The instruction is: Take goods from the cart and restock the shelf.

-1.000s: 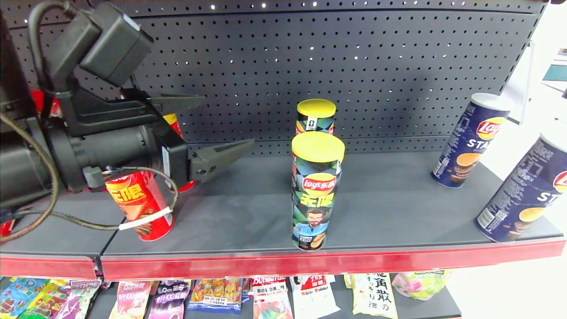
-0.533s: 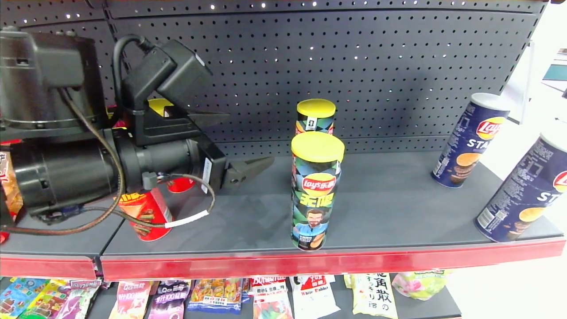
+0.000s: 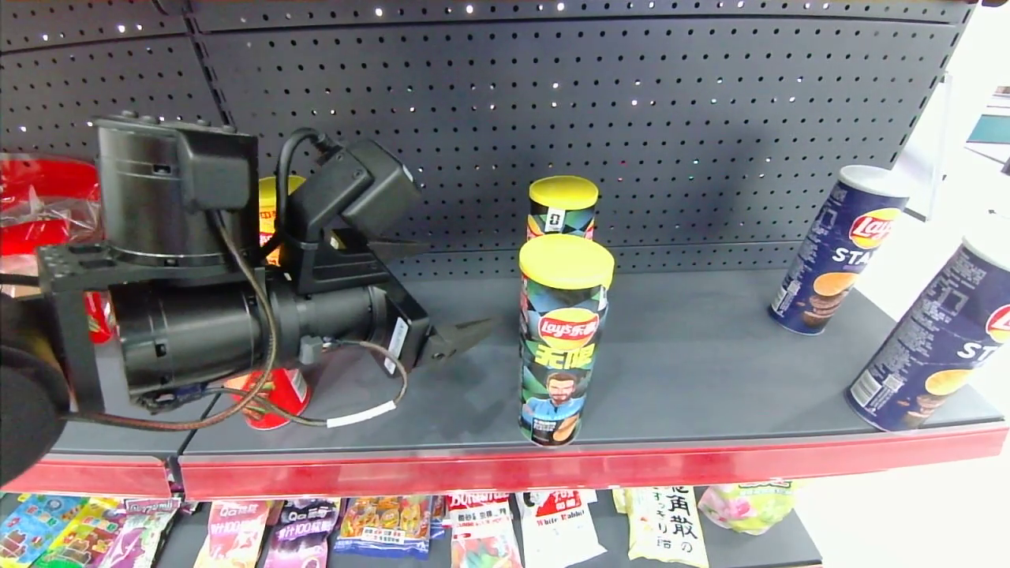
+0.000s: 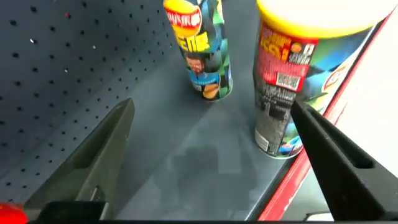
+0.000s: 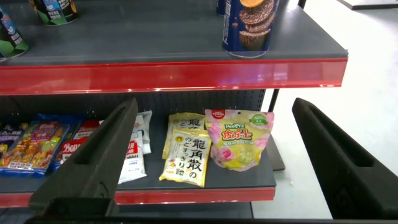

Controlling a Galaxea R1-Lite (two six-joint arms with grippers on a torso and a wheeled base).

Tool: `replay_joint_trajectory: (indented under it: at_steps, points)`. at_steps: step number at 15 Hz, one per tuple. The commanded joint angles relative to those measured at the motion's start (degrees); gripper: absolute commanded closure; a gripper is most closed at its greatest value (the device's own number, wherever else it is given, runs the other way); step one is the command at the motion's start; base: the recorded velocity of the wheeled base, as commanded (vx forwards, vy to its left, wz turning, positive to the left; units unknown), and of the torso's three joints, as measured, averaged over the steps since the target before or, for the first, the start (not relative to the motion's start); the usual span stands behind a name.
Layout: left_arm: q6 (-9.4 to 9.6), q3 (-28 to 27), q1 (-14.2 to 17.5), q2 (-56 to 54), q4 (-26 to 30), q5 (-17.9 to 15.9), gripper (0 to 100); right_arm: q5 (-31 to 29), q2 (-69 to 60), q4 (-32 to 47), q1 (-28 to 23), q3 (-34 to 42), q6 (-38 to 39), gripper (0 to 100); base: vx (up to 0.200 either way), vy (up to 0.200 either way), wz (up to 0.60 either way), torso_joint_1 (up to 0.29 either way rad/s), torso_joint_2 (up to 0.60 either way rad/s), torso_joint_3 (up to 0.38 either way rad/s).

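Observation:
My left gripper hangs open and empty over the grey shelf, pointing at a yellow-lidded chip can near the red front edge. A second yellow-lidded can stands behind it by the pegboard. In the left wrist view, both cans stand beyond the left gripper. A red chip can stands on the shelf, mostly hidden behind the left arm. My right gripper is open and empty in front of the shelf's red edge, below a blue can.
Two blue chip cans stand at the shelf's right end. Another yellow-lidded can peeks out behind the left arm. Snack bags fill the lower shelf. Bare shelf lies between the middle cans and the blue ones.
The left arm has moved right along the shelf, away from the red can and closer to the yellow-lidded cans. Its gripper stays open. The cans have not moved.

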Motion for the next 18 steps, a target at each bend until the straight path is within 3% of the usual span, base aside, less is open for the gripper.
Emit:
replay_joint_trajectory:
  at_steps: [1,6,8,12,15,18]
  points:
    - [0.03,1.65,0.01,0.07,-0.04,-0.02,0,0.02,-0.01,-0.01,0.01,0.01,-0.04,0,0.0,0.0,0.0,0.0,0.0,0.0]
    - [0.47,4.46,0.01,1.3,-0.3,0.16,0,0.02,-0.01,-0.01,0.01,0.01,0.04,0,0.0,0.0,0.0,0.0,0.0,0.0]
    - [1.96,4.46,0.1,2.36,-0.39,0.33,0,0.02,-0.01,-0.01,0.01,0.01,-0.04,0,0.0,0.0,0.0,0.0,0.0,0.0]
    - [2.31,4.64,0.1,4.12,-0.39,0.6,0,0.02,-0.01,-0.01,0.01,0.01,0.04,0,0.0,0.0,0.0,0.0,0.0,0.0]
    - [4.25,6.4,0.19,4.73,-0.21,0.69,0,0.02,-0.01,-0.01,0.01,0.01,0.04,0,0.0,0.0,0.0,0.0,0.0,0.0]
    - [4.6,8.07,0.19,5.26,-0.3,0.6,0,0.02,-0.01,-0.01,0.01,0.01,0.04,0,0.0,0.0,0.0,0.0,0.0,0.0]
